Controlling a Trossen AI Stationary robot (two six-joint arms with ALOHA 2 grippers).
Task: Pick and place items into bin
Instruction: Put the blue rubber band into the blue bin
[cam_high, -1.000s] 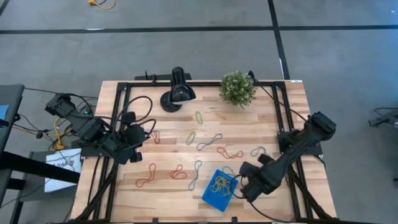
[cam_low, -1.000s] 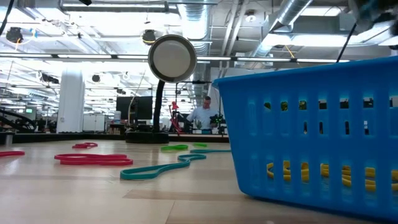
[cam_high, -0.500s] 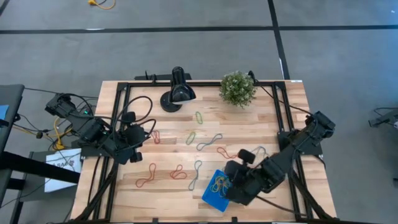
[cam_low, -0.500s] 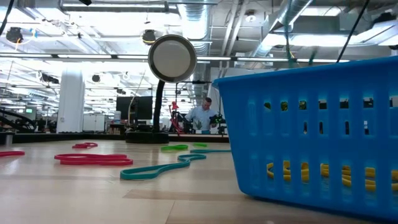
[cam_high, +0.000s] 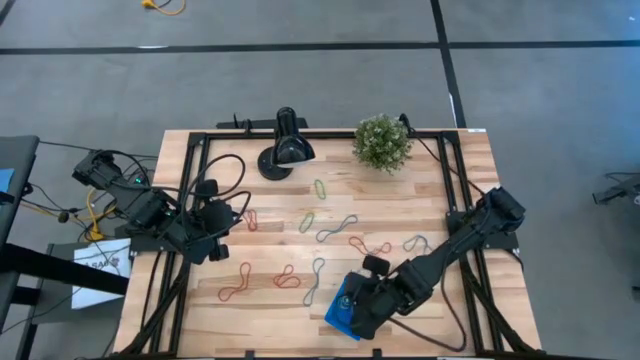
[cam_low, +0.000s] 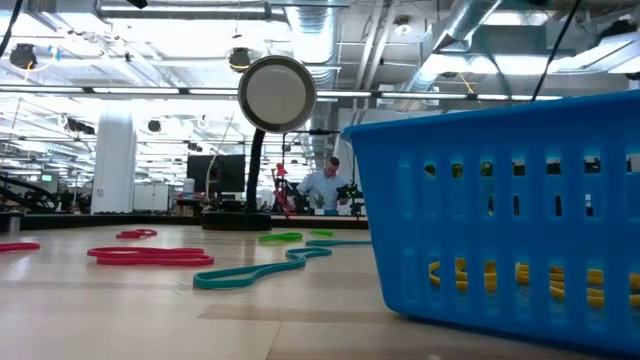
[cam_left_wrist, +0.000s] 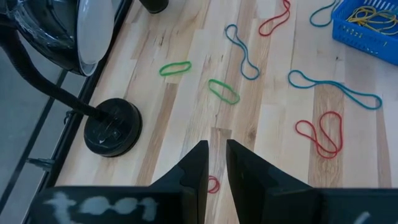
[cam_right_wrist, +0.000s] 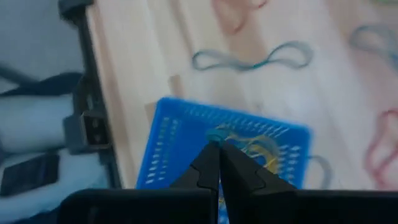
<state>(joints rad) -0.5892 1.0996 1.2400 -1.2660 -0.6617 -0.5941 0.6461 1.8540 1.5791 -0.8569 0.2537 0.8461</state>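
The blue bin (cam_high: 349, 308) sits near the front edge of the wooden table (cam_high: 470, 180), and everything here is easiest placed from it. The right gripper (cam_high: 352, 305) hangs directly above the bin, its jaws pressed fully together; in its own wrist view the two tips meet over the basket, where a tangle of yellow bands (cam_right_wrist: 264, 151) lies with a bit of teal band at the tips, though I cannot tell whether it is pinched or just lying there. From table height the bin's slotted blue wall (cam_low: 500, 210) fills the near side, yellow showing through the lower slots.

The loose rubber bands (cam_high: 318, 273) lie scattered on the wood beyond and to the left of the bin: red ones (cam_high: 236, 283), teal ones (cam_high: 337, 228), green ones (cam_high: 320, 187) farther back toward the black lamp (cam_high: 286, 148) and the green plant (cam_high: 382, 142).

The left gripper (cam_high: 205, 238) waits well to the left of the bin, its jaws only a narrow slit apart with nothing between them.
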